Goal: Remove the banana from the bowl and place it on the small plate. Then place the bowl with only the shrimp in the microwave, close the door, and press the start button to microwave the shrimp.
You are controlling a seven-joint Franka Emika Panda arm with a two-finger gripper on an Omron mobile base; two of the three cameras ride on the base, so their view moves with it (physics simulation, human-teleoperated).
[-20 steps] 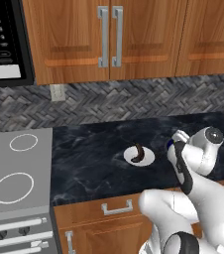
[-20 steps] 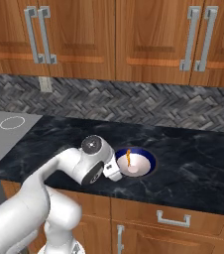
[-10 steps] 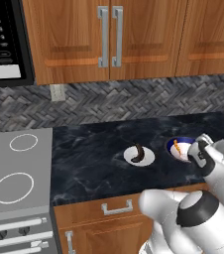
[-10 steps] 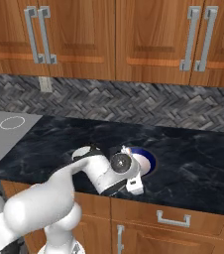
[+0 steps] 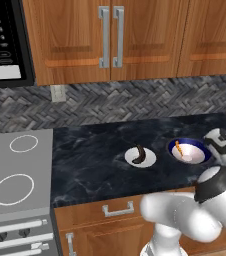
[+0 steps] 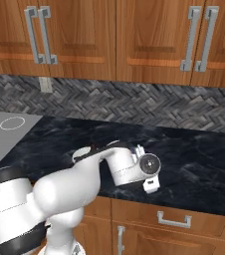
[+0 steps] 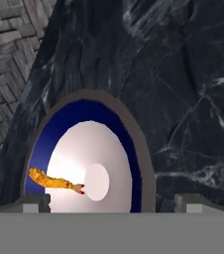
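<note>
Since a second ago my arm has swung down and to the right: in the left base view my wrist now sits at the far right edge, just beside the bowl, where before it stood over it. In the right base view my forearm now lies across the spot where the bowl showed earlier. The bowl, the plate and the fruit have not shifted on the bench.

The wooden cabinets [image 5: 110, 40] run along the top, with the herringbone backsplash [image 5: 135, 102] beneath them. The microwave [image 5: 2, 42] hangs at the upper left, its black keypad and part of its dark frame visible. The stove top [image 5: 15, 170] lies to the left of the dark marbled bench [image 5: 95, 160].

On the bench the bowl [image 5: 189, 150] sits near the right end, grey-brown outside and white inside with a blue band around the top. In the hand view the bowl [image 7: 134, 163] lies right in front of me, low in the picture. The small plate [image 5: 140, 156] rests just left of the bowl, apart from it, and the banana [image 5: 139, 153], dark brown, lies on that plate. The shrimp [image 7: 54, 181] lies in the bowl, on the white inside close to the wall, bright orange and alone.

My jaws [image 7: 111, 201] are released and spread wide, grasping nothing; one fingertip [image 7: 34, 202] rises at each side of the bowl's near rim.
</note>
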